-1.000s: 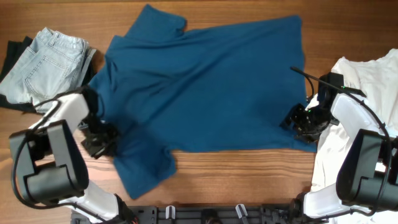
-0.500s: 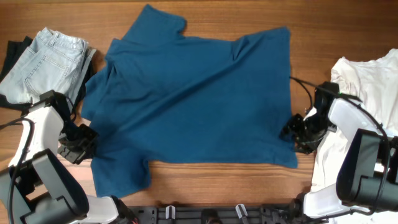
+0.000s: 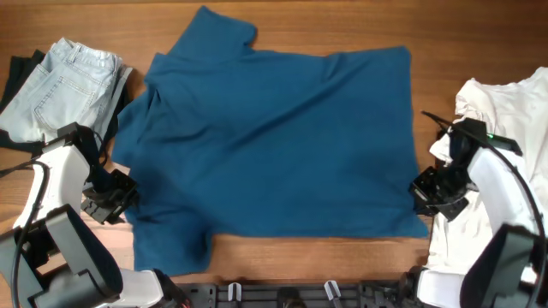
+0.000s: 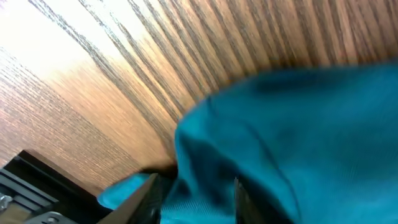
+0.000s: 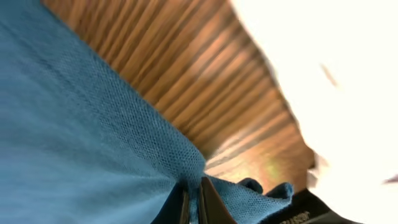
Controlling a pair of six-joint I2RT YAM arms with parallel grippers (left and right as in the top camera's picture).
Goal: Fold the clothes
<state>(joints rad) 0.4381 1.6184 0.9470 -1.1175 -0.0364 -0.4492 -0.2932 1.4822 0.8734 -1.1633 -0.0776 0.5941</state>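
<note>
Blue shirt (image 3: 274,145) lies spread on tabletop (image 3: 325,255), betw. the two claws. Right claw (image 3: 421,186) is pinched tight on the hem corner. Left claw (image 3: 120,195) stands part open astride the side edge, no clear grip. Step, prob.: flattening before 1st fold. Next: left needs to re-pinch the cloth betw. its fingers, right is to let go of the hem first.

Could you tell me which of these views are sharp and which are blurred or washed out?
Overhead: sharp, evenly lit, blue shirt crisp. Left wrist: shirt soft and blurred. Right wrist: white cloth blown out, shirt knit only partly sharp.
</note>
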